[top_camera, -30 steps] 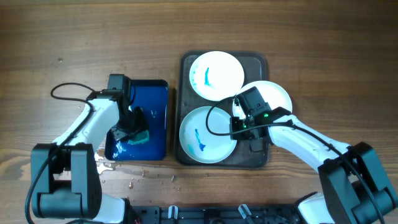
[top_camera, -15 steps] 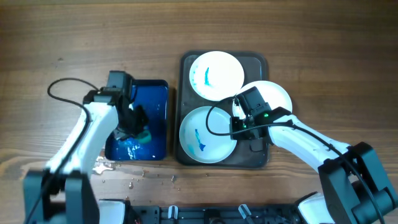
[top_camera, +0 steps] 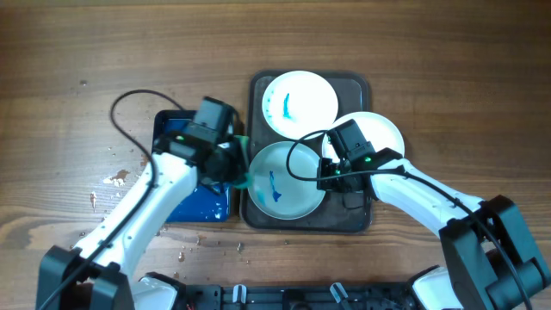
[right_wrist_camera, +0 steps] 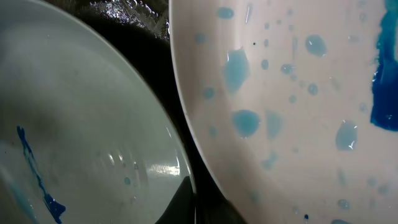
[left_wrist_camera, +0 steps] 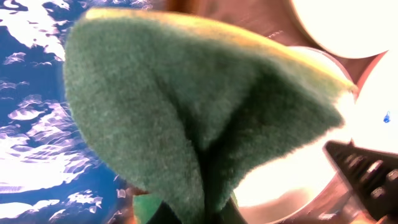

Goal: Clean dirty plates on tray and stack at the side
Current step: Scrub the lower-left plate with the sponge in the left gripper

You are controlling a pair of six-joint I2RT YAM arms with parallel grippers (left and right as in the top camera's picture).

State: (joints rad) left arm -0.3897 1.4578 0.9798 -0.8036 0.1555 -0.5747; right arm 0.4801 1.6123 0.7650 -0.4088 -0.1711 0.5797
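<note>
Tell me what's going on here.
The left gripper holds a green sponge at the left edge of the front plate, which carries blue smears. The right gripper sits at that plate's right rim; whether it grips is unclear. The back plate and right plate rest on the tray too; nothing is stacked aside yet.

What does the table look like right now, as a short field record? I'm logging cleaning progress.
left claw: shut on green sponge, at front plate's left rim
right claw: at front plate's right rim, grip unclear
front plate: blue smear, on tray
back plate: blue smear, on tray
right plate: blue droplets, overhangs tray's right edge
stacked aside: none yet
</note>
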